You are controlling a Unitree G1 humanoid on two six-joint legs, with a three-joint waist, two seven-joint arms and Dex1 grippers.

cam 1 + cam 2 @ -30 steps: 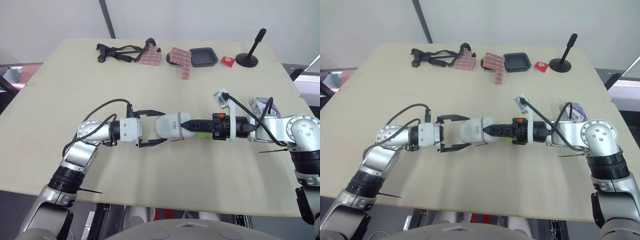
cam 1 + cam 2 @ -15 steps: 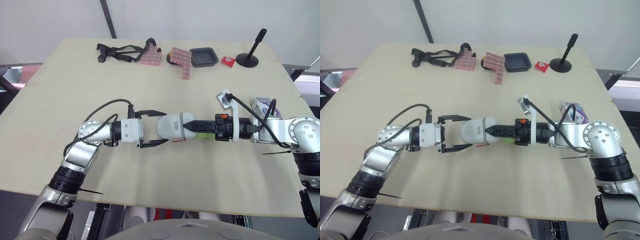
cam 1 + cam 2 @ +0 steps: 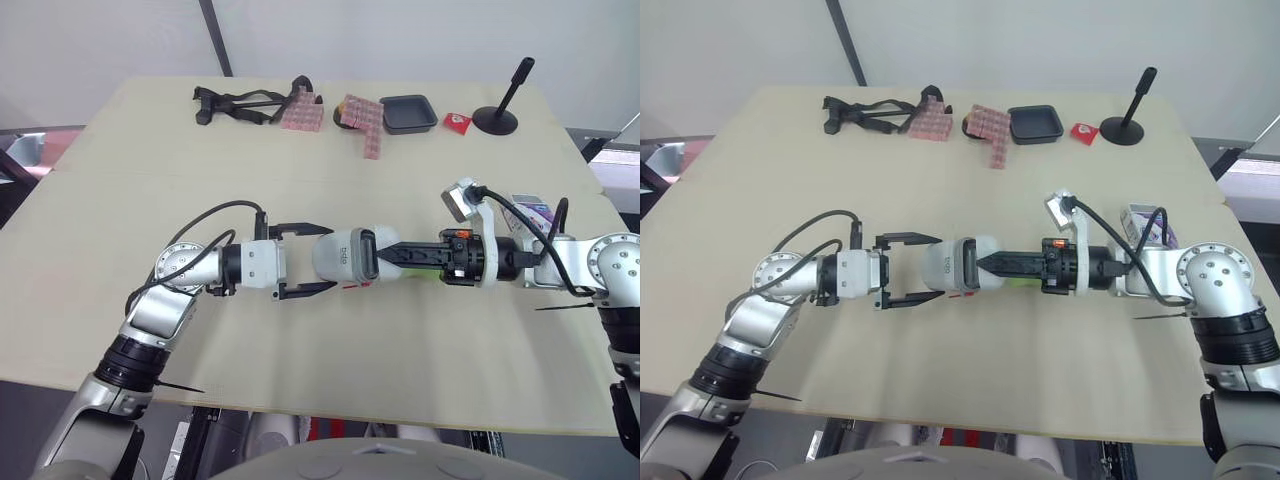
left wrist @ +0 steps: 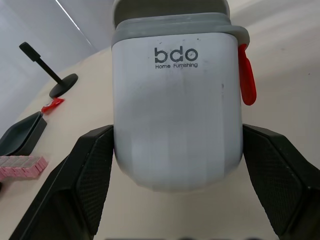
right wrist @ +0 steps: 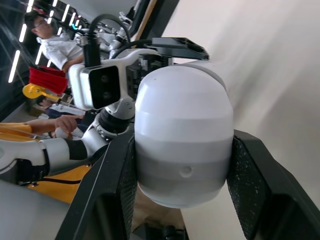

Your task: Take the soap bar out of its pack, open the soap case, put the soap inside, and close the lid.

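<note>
- The right gripper [image 3: 382,257] clamps one end of the white soap case [image 4: 177,100], with a black finger pressed against each side.
- The left gripper [image 3: 331,258] faces it from the opposite end, its fingers spread wide and straddling the case, pads pressed on its walls and holding its body.
- A red tab [image 4: 246,75] hangs at the case's grey band.
- The soap pack [image 3: 530,205] lies on the table [image 3: 150,150] behind the right gripper, beside that arm's wrist.

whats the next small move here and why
Probably draw the lid off the white rounded plastic soap case with the right gripper: the left gripper holds one end while the right gripper grips the other, and the case is coming open.
</note>
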